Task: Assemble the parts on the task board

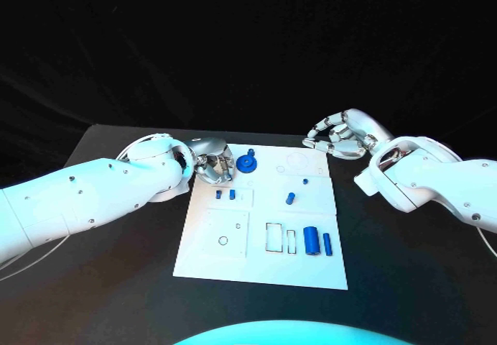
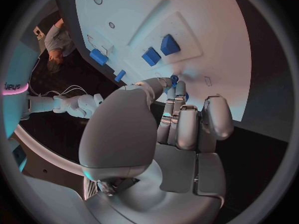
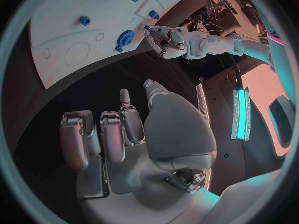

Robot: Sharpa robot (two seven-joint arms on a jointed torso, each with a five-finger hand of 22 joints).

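Note:
The white task board (image 1: pixel 264 251) lies mid-table. My left hand (image 1: pixel 212 165) hovers at the board's far left corner with its fingers curled. It pinches a small blue part (image 2: pixel 174 78) between thumb and fingertips, just left of a blue gear-shaped part (image 1: pixel 246 164) on the board. My right hand (image 1: pixel 340 136) hangs over the board's far right corner, fingers curled in with nothing in them. Two small blue pegs (image 1: pixel 226 193) and a short blue piece (image 1: pixel 292 197) sit in the middle row. Two blue cylinders (image 1: pixel 319 241) lie near the front right.
Empty rectangular outlines (image 1: pixel 279 238) lie beside the cylinders, and a circle outline (image 1: pixel 224 241) marks the front left panel. Black table (image 1: pixel 124 287) surrounds the board. The right wrist view shows the left hand (image 3: pixel 165 37) next to the gear (image 3: pixel 126 37).

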